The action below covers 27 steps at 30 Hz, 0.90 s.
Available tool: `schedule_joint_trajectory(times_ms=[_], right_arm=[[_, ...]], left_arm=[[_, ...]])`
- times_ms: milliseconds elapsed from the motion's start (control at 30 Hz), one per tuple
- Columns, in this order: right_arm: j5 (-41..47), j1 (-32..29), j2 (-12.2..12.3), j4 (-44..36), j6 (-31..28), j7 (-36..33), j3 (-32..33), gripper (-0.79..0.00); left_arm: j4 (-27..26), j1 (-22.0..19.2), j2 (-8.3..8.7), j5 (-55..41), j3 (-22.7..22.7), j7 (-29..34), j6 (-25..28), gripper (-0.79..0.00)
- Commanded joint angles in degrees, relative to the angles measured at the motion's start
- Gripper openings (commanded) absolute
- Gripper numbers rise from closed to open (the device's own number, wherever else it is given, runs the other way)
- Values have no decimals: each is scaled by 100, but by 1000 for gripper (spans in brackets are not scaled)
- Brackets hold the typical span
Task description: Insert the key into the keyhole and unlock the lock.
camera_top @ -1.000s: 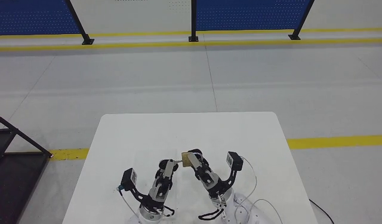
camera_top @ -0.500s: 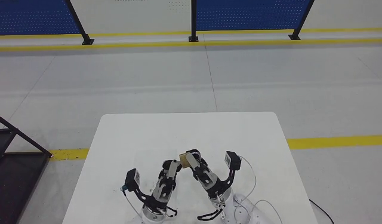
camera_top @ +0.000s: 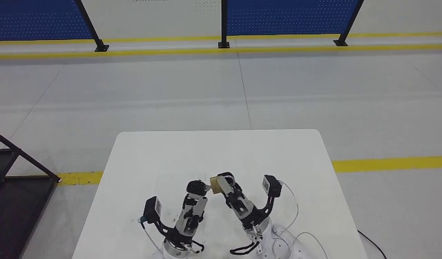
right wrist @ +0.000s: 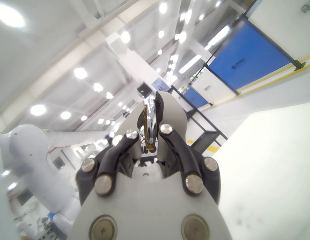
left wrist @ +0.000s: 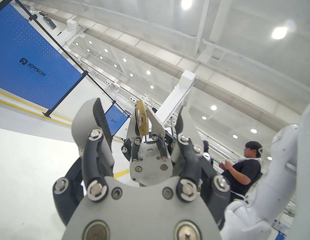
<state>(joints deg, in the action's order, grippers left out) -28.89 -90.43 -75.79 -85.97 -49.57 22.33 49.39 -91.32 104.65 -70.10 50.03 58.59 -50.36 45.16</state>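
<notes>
Shifted slightly toward three o'clock, my left gripper [camera_top: 197,187] sits at the lock's [camera_top: 216,184] nine o'clock, jaws apart. My right gripper [right wrist: 152,108] clamps it near the table's [camera_top: 207,148] six o'clock edge, steadying it for the key.

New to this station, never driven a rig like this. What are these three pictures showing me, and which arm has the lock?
It is a robot with two arms, each ending in a two-fingered gripper. The wide picture looks down from a camera above the arms onto the white table; both arms come in from its near edge. The other two pictures come from cameras on the wrists, looking along each gripper toward the ceiling. The right gripper is shut on the brass lock, held up off the table. The left gripper sits close beside it, its fingers spread open, holding nothing. A key already sits in the lock.
</notes>
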Motion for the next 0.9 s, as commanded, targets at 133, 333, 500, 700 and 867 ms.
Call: schedule_joint_trajectory(times_ms=[133, 333, 500, 700, 867], right_arm=[[-75, -62, 50, -38, -99, -235, 197, -785], [-95, -162, 126, -170, -20, -666, 404, -785], [-33, -235, 158, -278, -26, -889, 467, -785], [-29, -285, 174, -371, 6, -1065, 477, -785], [-45, -301, 176, -403, 59, -1130, 473, -785]], left_arm=[[75, 84, 110, 331, 425, 223, 450, -206], [61, 195, 281, 381, 905, 1063, 1248, -348], [-39, 223, 371, -86, 1004, 1758, 1284, -416], [-70, 137, 418, -535, 960, 2479, 1253, -437], [-139, 100, 416, -759, 941, 2632, 1215, -508]])
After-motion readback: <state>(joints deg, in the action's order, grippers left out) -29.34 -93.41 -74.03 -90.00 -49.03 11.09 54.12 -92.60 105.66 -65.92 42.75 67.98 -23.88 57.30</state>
